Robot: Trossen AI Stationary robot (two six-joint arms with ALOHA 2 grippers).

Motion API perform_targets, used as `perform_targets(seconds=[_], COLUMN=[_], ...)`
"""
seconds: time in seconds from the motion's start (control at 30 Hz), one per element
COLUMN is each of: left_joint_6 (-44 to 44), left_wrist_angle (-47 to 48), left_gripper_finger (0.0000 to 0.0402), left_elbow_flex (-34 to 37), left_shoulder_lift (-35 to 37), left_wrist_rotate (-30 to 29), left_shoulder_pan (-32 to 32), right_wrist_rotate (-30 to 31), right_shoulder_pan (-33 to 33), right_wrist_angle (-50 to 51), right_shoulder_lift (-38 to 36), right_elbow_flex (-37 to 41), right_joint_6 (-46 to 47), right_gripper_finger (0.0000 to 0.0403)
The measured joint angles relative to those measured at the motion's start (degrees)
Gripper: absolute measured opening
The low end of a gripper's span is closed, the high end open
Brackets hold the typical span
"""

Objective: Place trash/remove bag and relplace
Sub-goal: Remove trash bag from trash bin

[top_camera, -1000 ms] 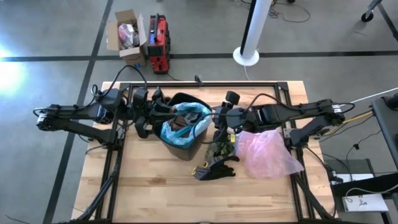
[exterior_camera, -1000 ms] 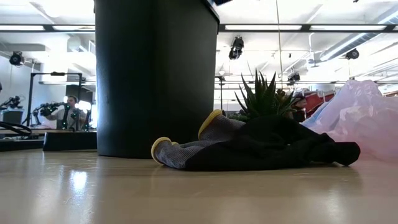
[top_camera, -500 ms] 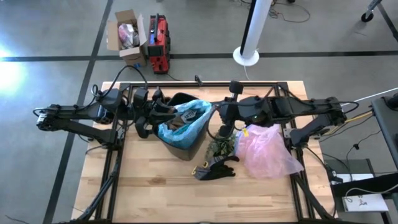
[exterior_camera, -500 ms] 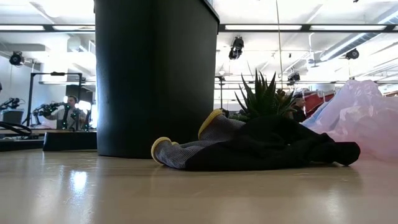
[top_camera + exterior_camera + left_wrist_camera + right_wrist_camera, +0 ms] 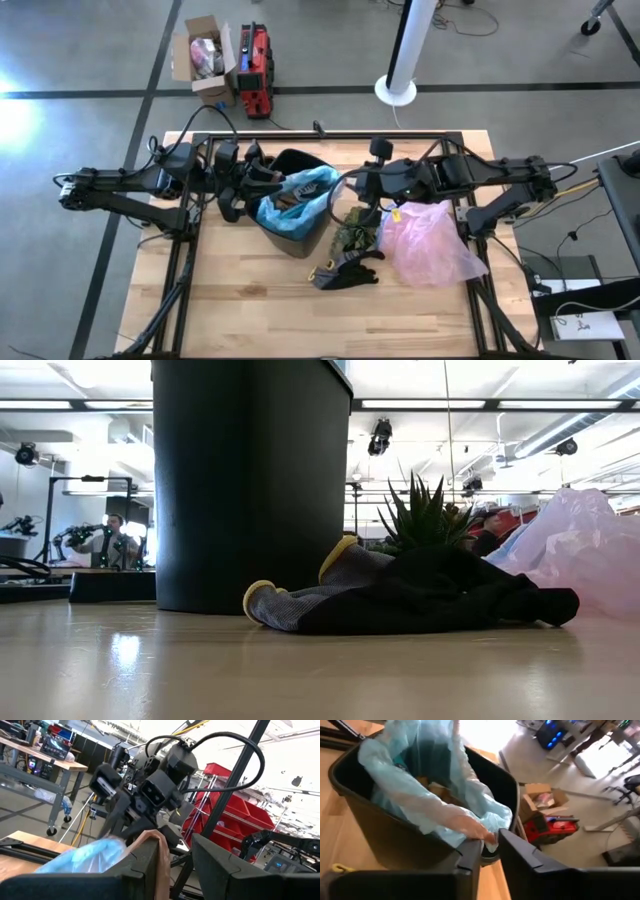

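Observation:
The black bin stands on the table, lined with the teal-blue bag, and brown paper trash lies inside the bag. My right gripper is at the bin's right rim, shut on the bag's edge. My left gripper is at the bin's left rim, its fingers a little apart. The bag's edge is held in the gap between them, with the rest of the bag beside it. My right gripper pinches the bag's edge between its two fingers, where the edge lies over the bin's right rim. The fingers come from the table's right side, slanting down. The bag runs from there back into the bin, loosely bunched. My left gripper: I cannot tell whether its fingers touch the bin's rim.
A black-and-yellow glove lies in front of the bin. A green plant tuft and a pink plastic bag lie to its right. The metal frame runs round the table. A person sits far off.
My right gripper has risen a little, staying at the bin's right rim. The bag's right edge has been drawn out toward that rim and has then sagged back a little.

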State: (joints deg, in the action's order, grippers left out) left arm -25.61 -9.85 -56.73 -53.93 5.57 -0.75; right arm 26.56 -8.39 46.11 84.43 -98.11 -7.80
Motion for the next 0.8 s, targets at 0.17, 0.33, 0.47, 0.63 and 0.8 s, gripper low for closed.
perform_targets(seconds=[0.17,0.33,0.47,0.63,0.8], left_joint_6=[0.03,-0.01,-0.34,-0.42,-0.61], left_wrist_angle=[0.02,0.02,0.0,-0.23,-0.61], left_gripper_finger=[0.0097,0.0097,0.0097,0.0097,0.0097], left_elbow_flex=[0.0,0.0,0.0,0.0,0.0], left_shoulder_lift=[-0.04,-0.04,-0.02,-0.02,0.0], left_wrist_rotate=[-0.01,0.01,0.0,0.0,0.01], left_shoulder_pan=[0.0,0.0,-0.07,-0.34,-0.61], right_wrist_rotate=[0.49,0.49,3.05,4.93,4.97], right_shoulder_pan=[0.03,-0.51,-0.48,-0.78,-2.15], right_wrist_angle=[-1.44,-6.97,-10.33,-7.47,-0.06], right_shoulder_lift=[-0.01,-0.01,-0.01,-0.17,-2.56], right_elbow_flex=[0.26,0.27,0.27,0.29,0.09], right_joint_6=[1.85,1.12,0.27,1.29,8.35], right_gripper_finger=[0.0103,0.0126,0.013,0.0123,0.0117])
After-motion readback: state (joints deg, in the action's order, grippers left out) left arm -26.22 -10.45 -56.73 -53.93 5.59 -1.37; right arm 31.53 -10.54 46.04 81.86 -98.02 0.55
